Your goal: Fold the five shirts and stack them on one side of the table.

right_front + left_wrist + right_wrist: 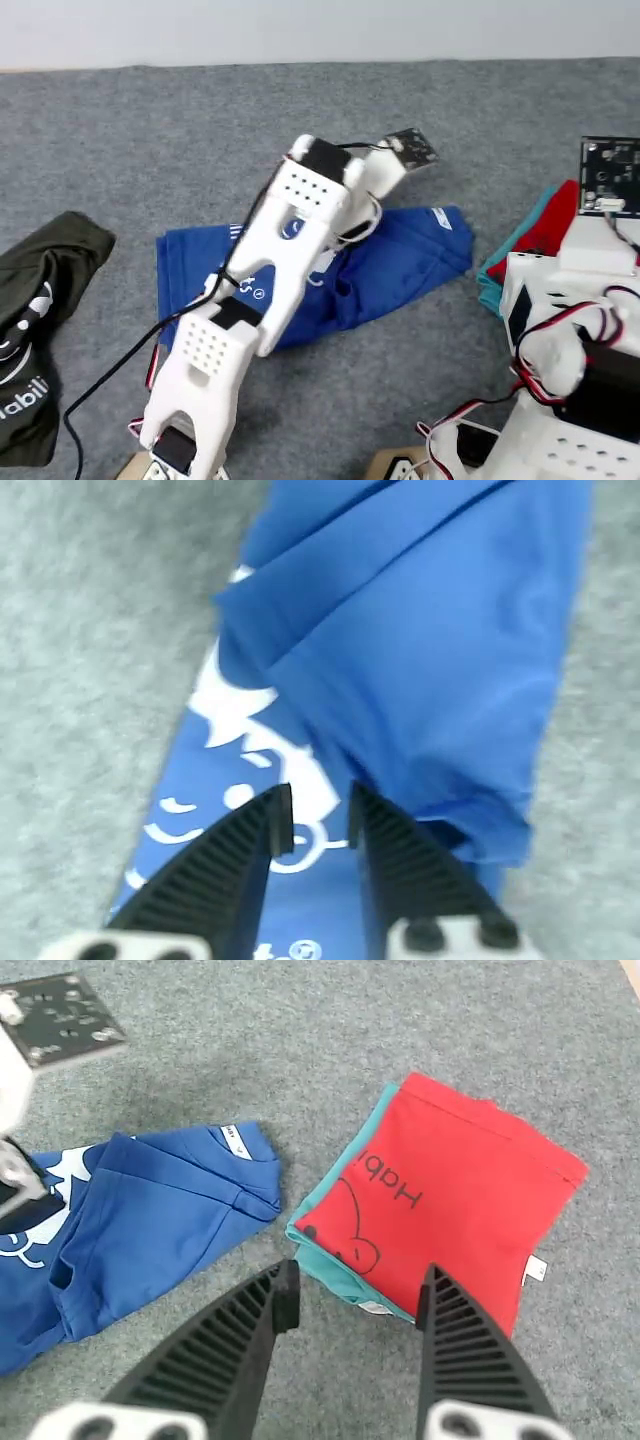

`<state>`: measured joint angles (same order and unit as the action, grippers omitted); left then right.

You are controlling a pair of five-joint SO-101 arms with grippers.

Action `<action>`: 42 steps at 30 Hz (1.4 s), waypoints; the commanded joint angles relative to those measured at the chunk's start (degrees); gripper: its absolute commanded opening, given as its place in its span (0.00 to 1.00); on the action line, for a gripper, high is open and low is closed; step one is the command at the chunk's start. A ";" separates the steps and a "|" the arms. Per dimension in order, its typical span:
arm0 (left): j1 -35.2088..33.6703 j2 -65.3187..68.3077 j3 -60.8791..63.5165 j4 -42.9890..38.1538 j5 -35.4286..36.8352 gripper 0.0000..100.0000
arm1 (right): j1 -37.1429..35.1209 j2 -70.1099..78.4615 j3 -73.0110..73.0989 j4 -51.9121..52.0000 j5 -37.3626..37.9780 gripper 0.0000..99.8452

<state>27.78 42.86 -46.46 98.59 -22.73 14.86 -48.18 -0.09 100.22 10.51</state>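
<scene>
A blue shirt (400, 260) with white print lies partly folded in the middle of the grey table. My left arm (290, 230) stretches over it. My left gripper (320, 815) hangs just above the shirt (420, 630), at the corner of a folded-over layer, its fingers a narrow gap apart with the flat print showing between them. At the right edge a folded red shirt (450, 1210) rests on a folded teal one (340, 1282). My right gripper (355, 1295) stands open high above the table, its fingers pointing towards that stack.
A dark shirt (40, 290) with white lettering lies crumpled at the left edge. The grey table (200, 120) stretches bare behind the blue shirt. My right arm's base (570, 330) with red wires stands at the front right, beside the red shirt (550, 225).
</scene>
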 commanded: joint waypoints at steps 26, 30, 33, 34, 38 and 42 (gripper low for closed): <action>3.52 -18.37 24.57 -0.70 3.87 0.07 | 0.40 5.58 -2.11 -0.75 2.73 0.20; 8.18 -19.60 21.14 0.97 5.45 0.07 | 0.40 5.58 -2.11 -0.75 2.90 0.20; 9.67 -17.41 22.11 -1.93 7.21 0.07 | 0.40 5.58 -2.11 -0.75 2.90 0.20; 9.58 -15.91 22.55 -2.99 7.30 0.07 | 0.40 5.58 -2.11 -0.75 2.90 0.20; 7.74 -8.18 22.99 -3.69 7.47 0.07 | 0.40 5.67 -2.11 -0.75 2.90 0.20; 6.07 -5.80 21.85 -1.41 7.56 0.07 | 0.40 5.67 -2.11 -0.75 2.99 0.20</action>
<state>34.90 37.23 -22.99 95.78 -15.60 14.86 -42.64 0.00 99.96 12.62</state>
